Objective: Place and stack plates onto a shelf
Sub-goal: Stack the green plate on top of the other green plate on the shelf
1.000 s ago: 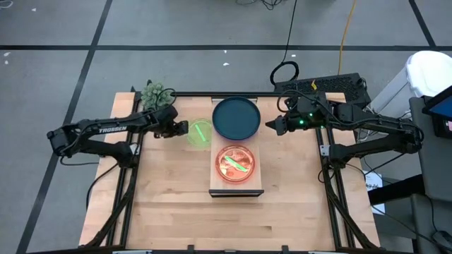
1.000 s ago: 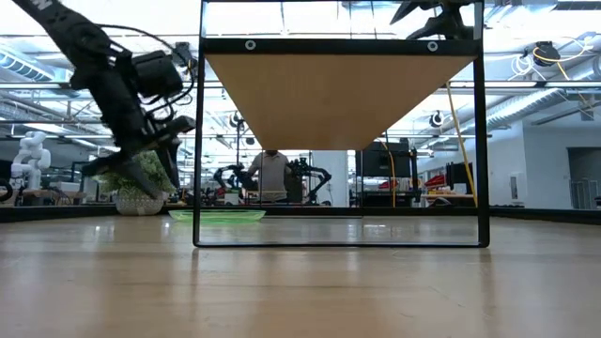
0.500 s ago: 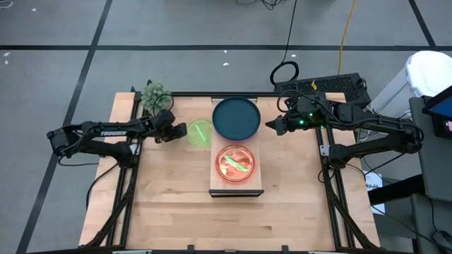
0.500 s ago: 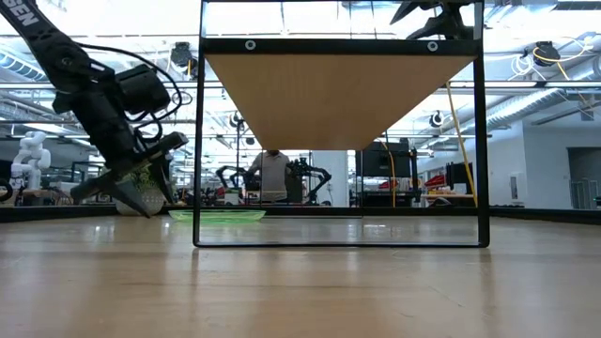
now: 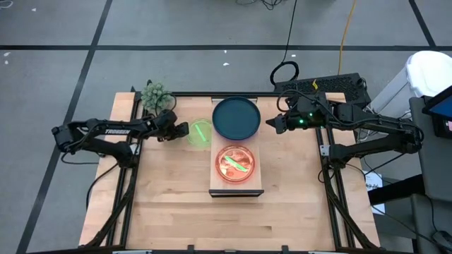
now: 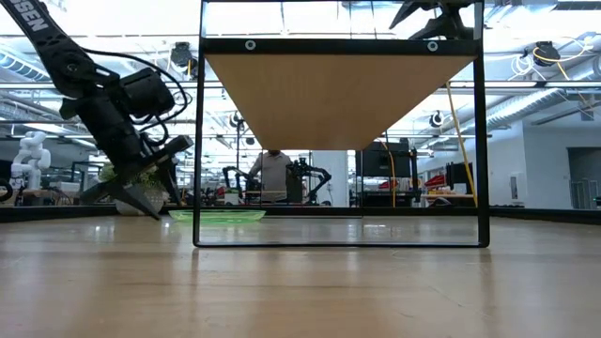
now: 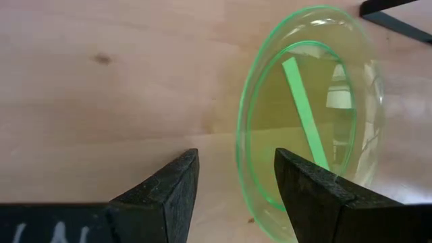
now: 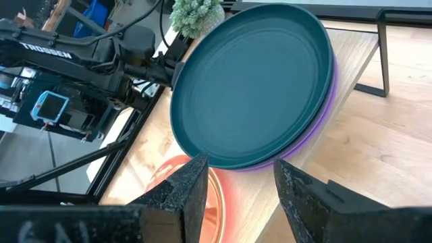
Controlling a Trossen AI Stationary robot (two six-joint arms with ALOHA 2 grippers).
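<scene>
In the high view the light-wood shelf (image 5: 254, 188) carries a dark teal plate (image 5: 236, 118) on a purple one (image 8: 317, 131) at its far end. A translucent pink plate (image 5: 235, 164) with green showing in it sits nearer. A neon green plate (image 5: 200, 132) lies flat on the table, left of the shelf. My left gripper (image 5: 178, 130) is open and low at that plate's left rim (image 7: 238, 158), one finger outside the rim and one over the plate's inside. I see no touch. My right gripper (image 5: 272, 125) is open and hangs right of the teal plate (image 8: 250, 88).
A small green plant (image 5: 154, 94) stands at the table's far left corner, just behind my left arm. The shelf stands on black frame legs (image 6: 198, 141), with open space under it. Cables and a keyboard lie beyond the far right corner. A person stands in the room behind.
My left gripper has come down toward the table beside the green plate's left rim, staying open. The plates and my right arm have kept still.
</scene>
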